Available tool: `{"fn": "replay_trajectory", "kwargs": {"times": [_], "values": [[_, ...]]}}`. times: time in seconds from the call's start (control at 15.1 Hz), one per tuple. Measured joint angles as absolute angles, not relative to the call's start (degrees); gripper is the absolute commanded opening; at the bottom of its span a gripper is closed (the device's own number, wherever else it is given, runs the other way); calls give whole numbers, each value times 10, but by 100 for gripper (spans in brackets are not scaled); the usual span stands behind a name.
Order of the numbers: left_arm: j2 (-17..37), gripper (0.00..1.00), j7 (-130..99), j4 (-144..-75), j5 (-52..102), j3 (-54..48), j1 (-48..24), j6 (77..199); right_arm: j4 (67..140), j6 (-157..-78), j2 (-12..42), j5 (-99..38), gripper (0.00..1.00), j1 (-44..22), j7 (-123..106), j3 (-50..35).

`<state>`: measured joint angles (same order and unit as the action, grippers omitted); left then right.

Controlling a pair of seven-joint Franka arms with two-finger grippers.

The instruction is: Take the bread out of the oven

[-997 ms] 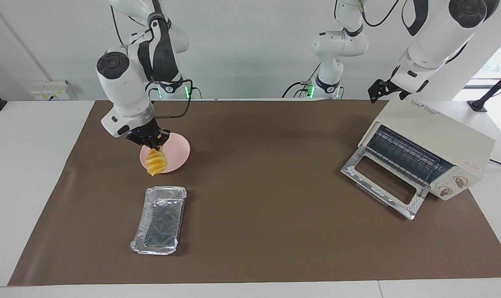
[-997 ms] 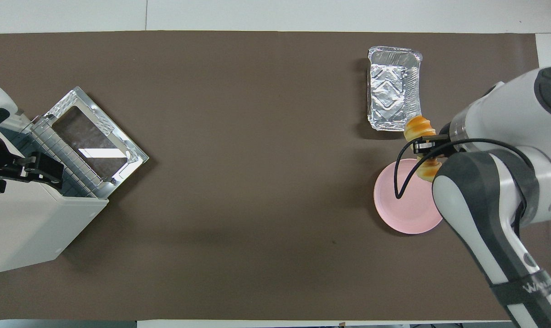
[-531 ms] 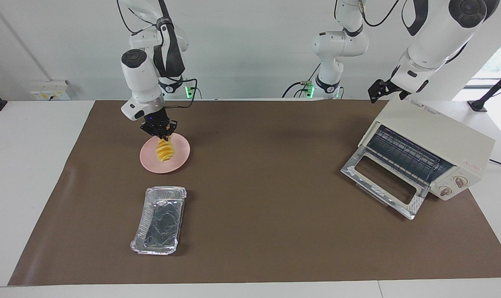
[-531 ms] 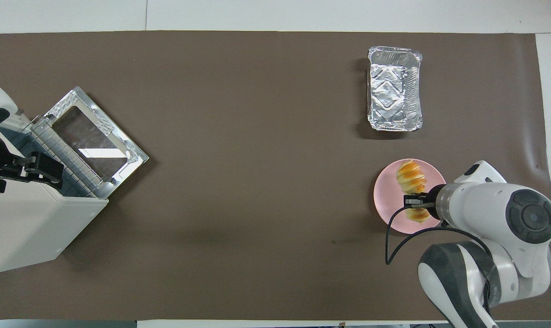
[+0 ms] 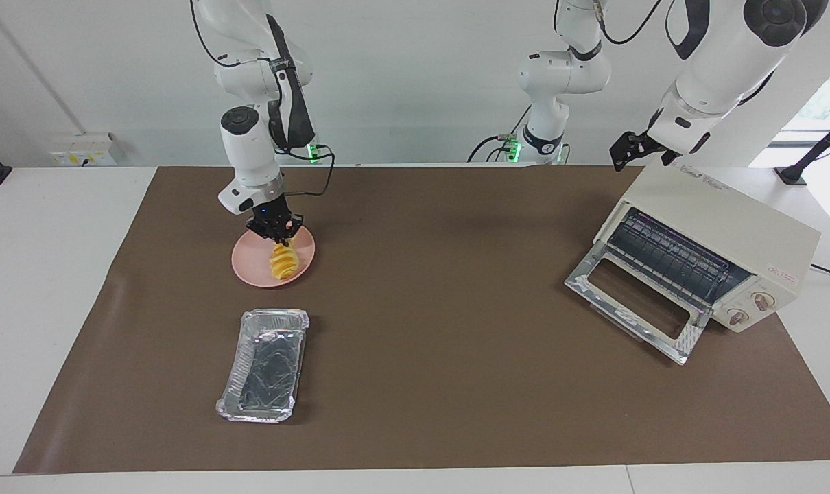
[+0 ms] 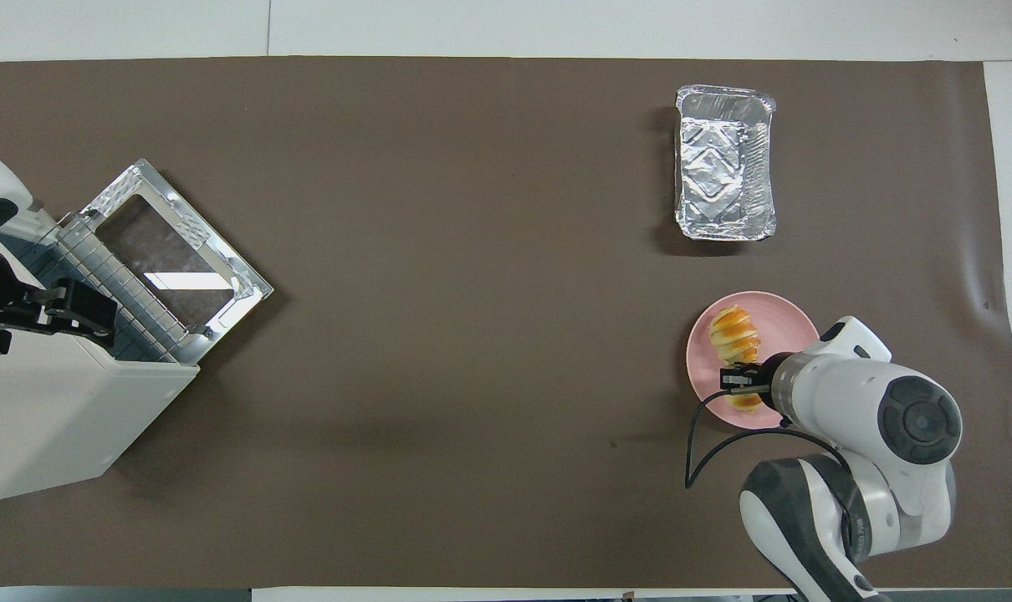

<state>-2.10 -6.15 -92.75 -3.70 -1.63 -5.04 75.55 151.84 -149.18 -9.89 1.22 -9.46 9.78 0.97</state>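
The bread (image 5: 284, 263), a ridged golden loaf, lies about level on or just above the pink plate (image 5: 247, 264). My right gripper (image 5: 277, 237) is shut on the loaf's middle, over the plate. In the overhead view the bread (image 6: 733, 332) lies across the plate (image 6: 780, 322) with the right gripper (image 6: 741, 381) on its middle. The cream oven (image 5: 730, 226) stands at the left arm's end with its glass door (image 5: 633, 302) folded down; the wire rack is bare. My left gripper (image 5: 629, 151) waits over the oven's top (image 6: 46, 410).
A crinkled silver foil tray (image 5: 265, 363) lies empty, farther from the robots than the plate; it also shows in the overhead view (image 6: 725, 164). The open oven door (image 6: 180, 251) juts out over the brown mat (image 5: 442, 288).
My right gripper carried the bread from the plate's edge nearest the foil tray in over the plate and lowered it toward the plate. The left arm has not moved.
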Motion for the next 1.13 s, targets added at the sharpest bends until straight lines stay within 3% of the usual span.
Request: {"fn": "replay_trajectory", "kwargs": {"times": [0.27, 0.4, 0.66, 1.13], "values": [[-21, 100, -61, -928, -37, -16, -50, 756, 1516, -1489, -99, 12, 100, -95, 98, 10], [-21, 100, -61, -928, -37, -16, -50, 756, 1495, -1446, -101, 12, 100, -95, 98, 10], [-21, 100, -61, -928, -37, -16, -50, 756, 1360, -1285, -106, 12, 100, -92, 96, 11], [-21, 100, -61, -928, -37, -16, -50, 756, 1179, -1112, -106, 12, 100, -23, -45, 17]]}}
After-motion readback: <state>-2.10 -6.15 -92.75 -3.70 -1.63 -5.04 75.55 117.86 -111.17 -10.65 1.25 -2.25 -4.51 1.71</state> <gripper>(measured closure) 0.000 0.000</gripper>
